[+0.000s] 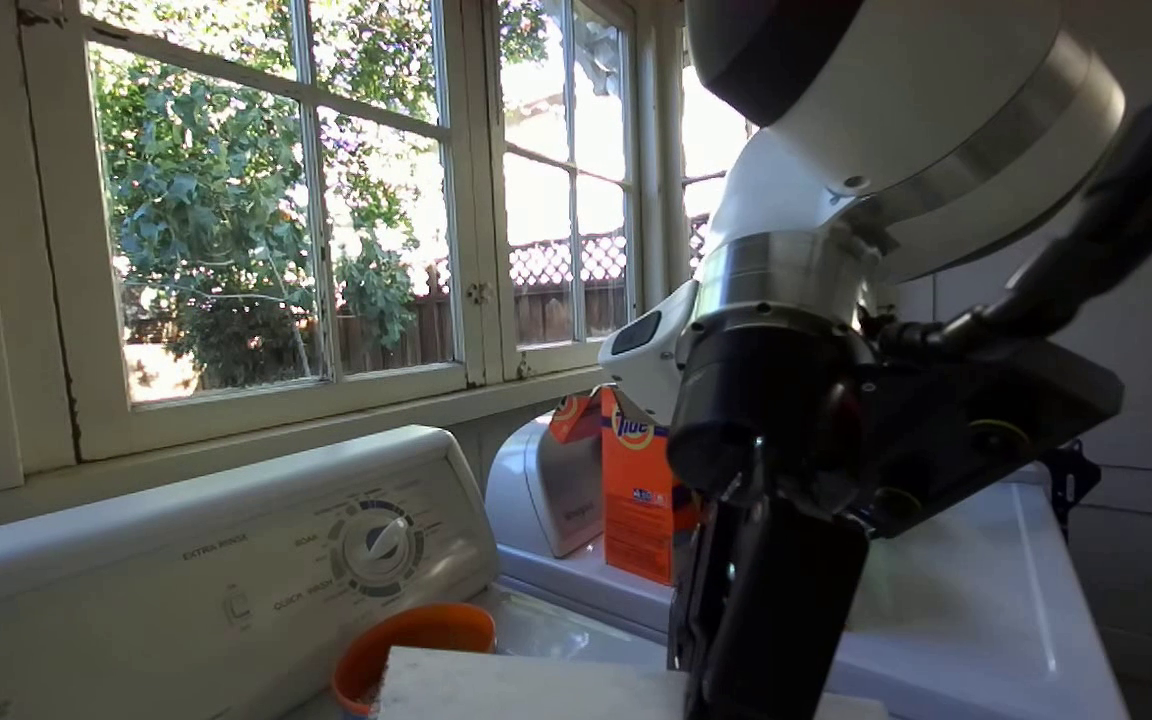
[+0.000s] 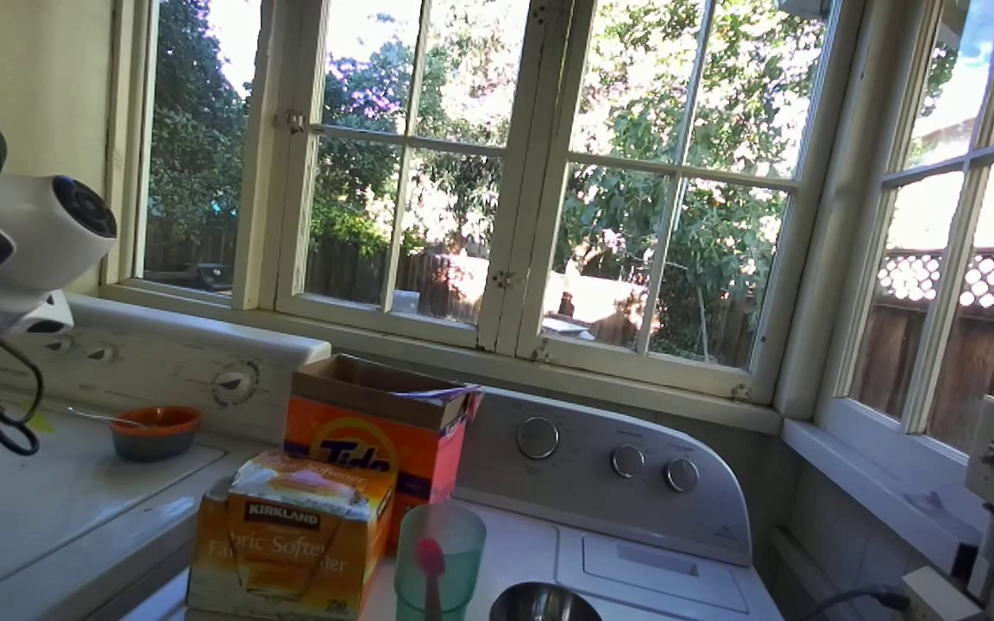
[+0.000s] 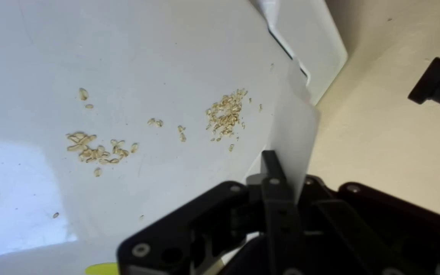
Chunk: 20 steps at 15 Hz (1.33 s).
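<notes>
**Thin, flat white sheet, paper or plastic: held in the jaws, pale grains off its left side**

Wrist view. Black metal gripper stands at the bottom of the frame. Its jaws look brought together, pinching the sheet near its lower end. Linkage hides most of the bite; depth of grip not readable.

Axis: sheet seen nearly edge-on. Visible length runs up the picture from the fingertips, roughly in line with them, leaning slightly right. Far end overlaps the rim of the glossy white enamel counter (a washing-machine top); pale beige floor lies to the right. Contact between sheet and counter: cannot tell.

Key relation: small tan, flake-like grains lie on the counter, left of the sheet. Compact cluster is near it, with a bare strip between. Looser clump is well apart, farther left. A few strays between the two. Judgement: sideways offset counts more than reach, as the compact cluster sits about level with the sheet's visible middle. Single arm, so no choice of side.

Also: yellow-green rounded object, cut by the frame, left of the jaws.

In an exterior view, a flat white panel beside the gripper, probably the same sheet, hides part of a round orange-rimmed bowl. Tips of the jaws not visible there. Bowl shows in both exterior views.
</notes>
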Each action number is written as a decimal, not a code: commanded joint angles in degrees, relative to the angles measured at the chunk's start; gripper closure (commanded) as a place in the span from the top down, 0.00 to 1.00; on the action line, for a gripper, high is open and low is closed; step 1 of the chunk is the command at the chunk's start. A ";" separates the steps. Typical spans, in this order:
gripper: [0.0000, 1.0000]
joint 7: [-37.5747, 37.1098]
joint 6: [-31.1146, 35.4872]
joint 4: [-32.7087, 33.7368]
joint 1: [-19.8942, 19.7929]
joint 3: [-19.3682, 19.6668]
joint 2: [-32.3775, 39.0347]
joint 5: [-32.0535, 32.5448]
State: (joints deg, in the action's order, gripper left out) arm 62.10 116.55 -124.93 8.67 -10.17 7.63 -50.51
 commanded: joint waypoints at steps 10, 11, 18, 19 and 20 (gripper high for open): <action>0.00 7.39 -1.92 5.44 1.29 -4.20 11.60 -14.13; 0.00 9.11 -1.53 5.14 1.20 -4.10 12.05 -15.07; 0.00 7.48 -4.37 6.91 0.93 -3.86 15.04 -15.81; 0.00 7.08 -5.30 7.06 0.91 -3.79 15.74 -16.34; 0.00 6.90 -6.61 7.24 0.80 -3.64 16.45 -16.89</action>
State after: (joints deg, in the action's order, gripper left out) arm 69.77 114.08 -119.65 9.84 -14.28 20.77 -65.17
